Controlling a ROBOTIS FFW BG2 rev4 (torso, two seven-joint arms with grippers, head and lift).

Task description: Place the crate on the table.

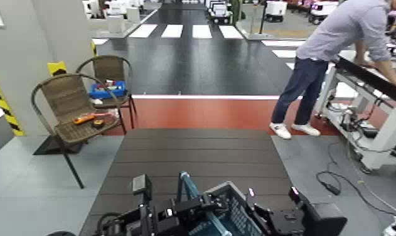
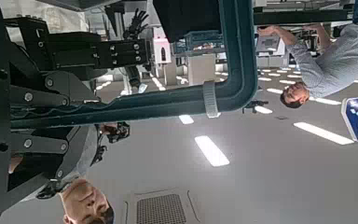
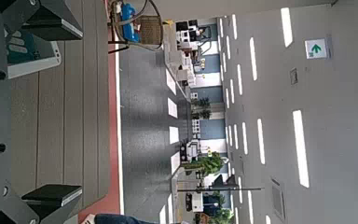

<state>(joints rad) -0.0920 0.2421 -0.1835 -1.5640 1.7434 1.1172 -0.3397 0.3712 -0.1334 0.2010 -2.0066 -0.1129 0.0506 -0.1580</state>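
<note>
Dark plank table (image 1: 194, 157) runs lengthwise ahead, top bare apart from the near edge, where the crate (image 1: 228, 210) sits low between both arms, grey-blue lattice wall and a teal hoop handle (image 1: 189, 188) visible. Can't tell if the crate base is on the planks. Left gripper (image 1: 203, 204) is at the crate's left rim, and in the left wrist view it's clamped on the teal handle (image 2: 226, 65), camera facing the ceiling lights. Right gripper (image 1: 269, 204) is at the crate's right rim; right wrist view shows its two fingers (image 3: 51, 196) well apart, nothing between them, planks behind. Room: grey floor with a red strip beyond the table, two wicker chairs (image 1: 74, 110) at left, the far one holding a small blue box (image 1: 107, 90). Person (image 1: 338, 56) at right leans over a white-framed workbench (image 1: 369, 94).
</note>
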